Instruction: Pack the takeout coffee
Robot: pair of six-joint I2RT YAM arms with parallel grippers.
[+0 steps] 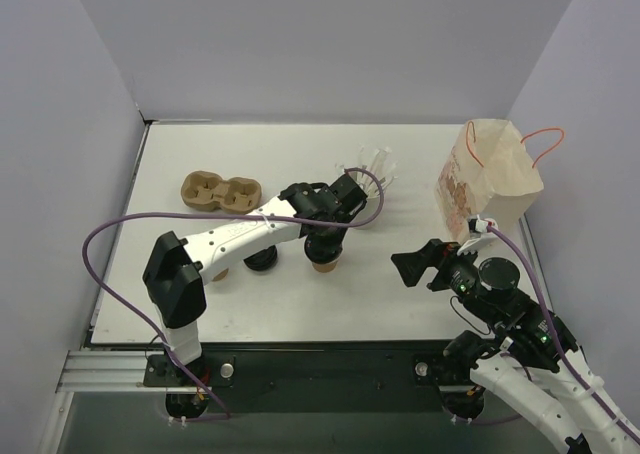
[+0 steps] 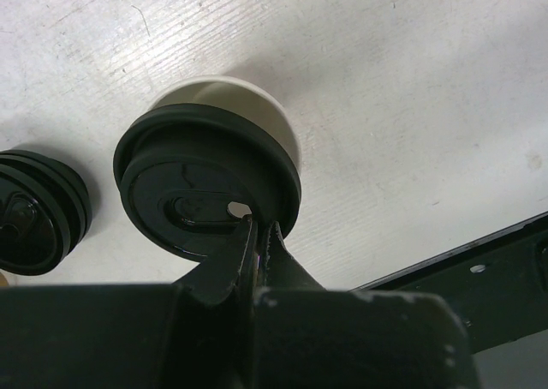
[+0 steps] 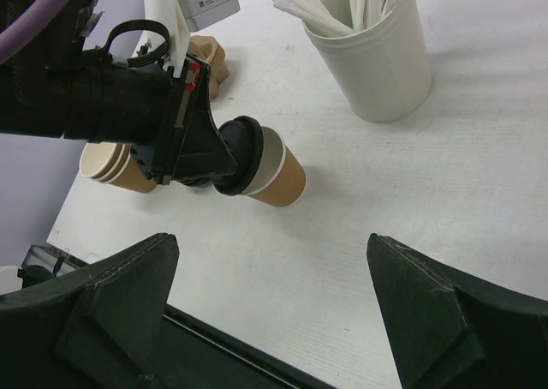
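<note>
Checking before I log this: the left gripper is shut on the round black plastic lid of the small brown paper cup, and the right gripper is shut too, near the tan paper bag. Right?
Not quite: the right gripper is open, its jaws spread wide, as the right wrist view shows. The left gripper is shut on the round black plastic lid.

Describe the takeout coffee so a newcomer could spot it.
On the white table, find the left pincer at mid-table. The takeout coffee is the brown paper cup there, the only cup wearing a black lid; the tan cups beside it are lidless.
</note>
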